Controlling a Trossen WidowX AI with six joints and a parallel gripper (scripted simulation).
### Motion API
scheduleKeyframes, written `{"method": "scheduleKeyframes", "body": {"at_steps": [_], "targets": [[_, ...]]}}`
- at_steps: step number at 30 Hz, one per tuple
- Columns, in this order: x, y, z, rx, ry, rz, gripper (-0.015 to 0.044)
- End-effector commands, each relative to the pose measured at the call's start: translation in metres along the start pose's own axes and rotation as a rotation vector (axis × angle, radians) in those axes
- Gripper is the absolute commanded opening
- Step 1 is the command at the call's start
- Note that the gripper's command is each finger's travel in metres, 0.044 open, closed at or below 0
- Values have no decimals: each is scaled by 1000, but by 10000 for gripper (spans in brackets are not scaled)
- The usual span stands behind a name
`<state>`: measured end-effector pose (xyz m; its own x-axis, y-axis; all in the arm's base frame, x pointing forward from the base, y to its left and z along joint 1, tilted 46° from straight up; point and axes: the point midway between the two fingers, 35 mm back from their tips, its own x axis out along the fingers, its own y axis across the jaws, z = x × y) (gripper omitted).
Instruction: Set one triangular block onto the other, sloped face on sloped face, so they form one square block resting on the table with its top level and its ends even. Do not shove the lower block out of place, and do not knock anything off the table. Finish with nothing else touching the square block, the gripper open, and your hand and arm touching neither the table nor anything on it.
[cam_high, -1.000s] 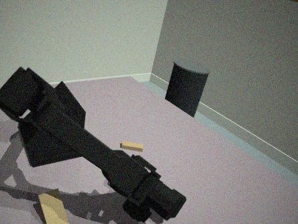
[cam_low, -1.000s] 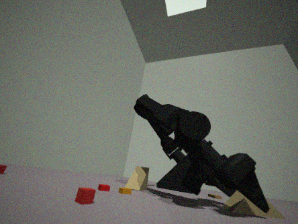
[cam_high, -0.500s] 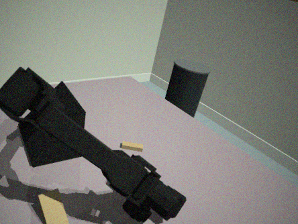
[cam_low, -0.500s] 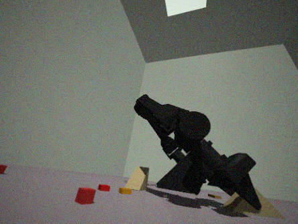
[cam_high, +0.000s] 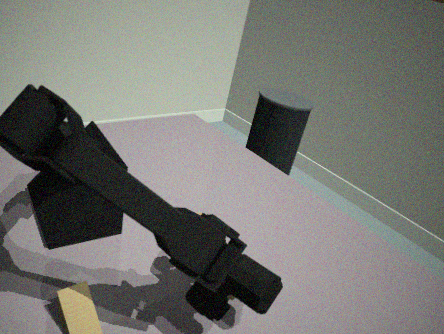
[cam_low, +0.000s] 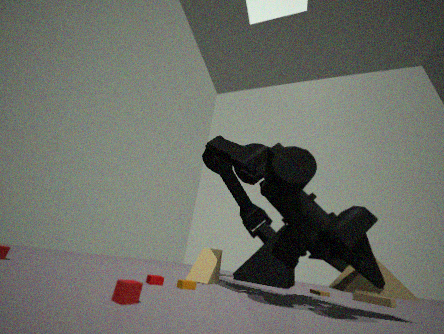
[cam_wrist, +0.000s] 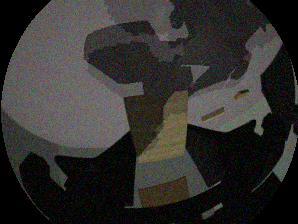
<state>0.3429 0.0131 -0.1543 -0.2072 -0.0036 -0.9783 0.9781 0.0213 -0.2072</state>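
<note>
My gripper (cam_low: 361, 281) (cam_wrist: 156, 128) is shut on a tan triangular block (cam_low: 395, 284) (cam_wrist: 172, 137). In the wrist view the block sits between the two dark fingers, partly shaded. In the exterior view it appears raised above the table, with shadow below and part of it behind a finger. In the top view the arm hides it. The other tan triangular block (cam_high: 81, 309) (cam_low: 201, 267) rests on the table away from the gripper, with a sloped face showing in the exterior view.
Small flat pieces (cam_low: 319, 292) (cam_wrist: 213, 115) lie near the held block. A tan slab (cam_low: 374, 299) shows below it. An orange block (cam_low: 186, 285) and red blocks (cam_low: 127, 292) (cam_low: 155, 280) lie beyond the other triangular block. A dark cylinder (cam_high: 277, 132) stands beyond the table edge.
</note>
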Motion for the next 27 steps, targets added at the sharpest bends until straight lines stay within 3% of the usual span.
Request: {"method": "scheduleKeyframes", "body": {"at_steps": [1, 11, 21, 27], "targets": [[-19, 4, -18, -3, 7, 14, 0], [-52, 0, -51, -4, 10, 14, 0], [-50, 0, -48, -11, 2, 12, 0], [-48, -1, -49, -188, -28, -1, 0]]}}
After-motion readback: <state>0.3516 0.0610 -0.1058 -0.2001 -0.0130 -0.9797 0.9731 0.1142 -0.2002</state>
